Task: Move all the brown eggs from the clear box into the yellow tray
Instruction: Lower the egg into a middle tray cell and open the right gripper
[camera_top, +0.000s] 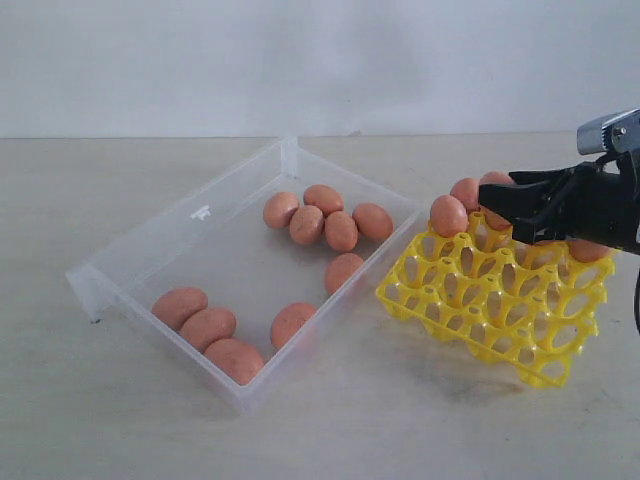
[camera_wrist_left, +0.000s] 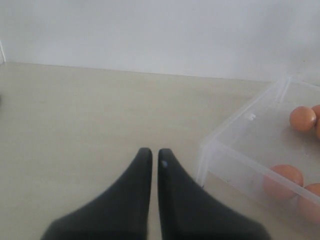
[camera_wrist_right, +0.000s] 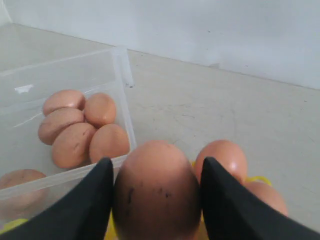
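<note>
The clear box (camera_top: 180, 215) lies at centre left and holds several brown eggs (camera_top: 325, 222), one cluster at its far end and another at its near end (camera_top: 207, 325). The yellow tray (camera_top: 490, 305) sits tilted to its right, with eggs (camera_top: 448, 215) along its far edge. Over that far edge, my right gripper (camera_top: 497, 208) is shut on a brown egg (camera_wrist_right: 157, 187), which fills the gap between the black fingers (camera_wrist_right: 95, 195). Two tray eggs (camera_wrist_right: 222, 157) show just beyond it. My left gripper (camera_wrist_left: 151, 152) is shut and holds nothing. It hovers over bare table beside a corner of the box (camera_wrist_left: 215, 150).
The table is pale beige with a white wall behind it. The box's near corner (camera_top: 240, 395) lies towards the table's front. The tray's raised posts (camera_top: 520, 330) stand below my right arm. The left arm is out of the exterior view.
</note>
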